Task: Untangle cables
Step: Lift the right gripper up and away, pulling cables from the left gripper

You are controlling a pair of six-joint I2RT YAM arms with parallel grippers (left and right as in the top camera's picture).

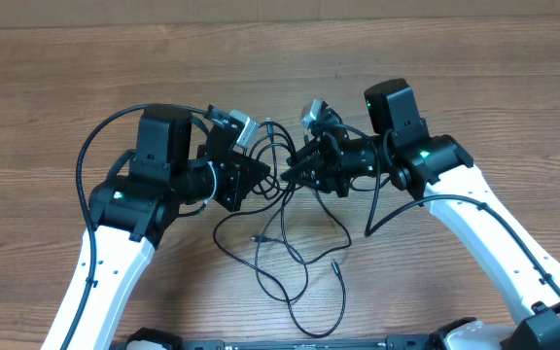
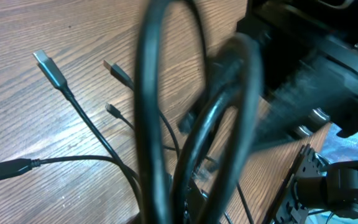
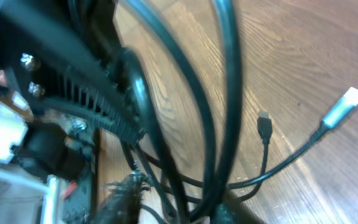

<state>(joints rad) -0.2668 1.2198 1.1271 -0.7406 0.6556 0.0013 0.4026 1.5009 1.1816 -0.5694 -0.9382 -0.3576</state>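
Observation:
The cables [image 1: 282,243] are thin black cords in a tangle at the table's middle. Their upper part hangs between my two grippers, and loose loops and plug tips [image 1: 258,237] trail toward the near edge. My left gripper [image 1: 259,177] and right gripper [image 1: 296,175] face each other almost touching, the left shut on strands of the bundle, the right still closing on them. In the left wrist view blurred cords [image 2: 166,124] rise right before the lens, with several plugs [image 2: 50,66] lying on the wood. In the right wrist view cords [image 3: 225,93] cross the lens, with a silvery plug [image 3: 344,106] on the table. The fingertips are hidden by cords.
The wooden table [image 1: 56,107] spreads all round. Thick black arm cables [image 1: 377,219] loop beside the left arm [image 1: 90,146] and under the right arm. The arm bases sit at the near edge [image 1: 299,340]. The right gripper's body fills the left wrist view's upper right [image 2: 316,56].

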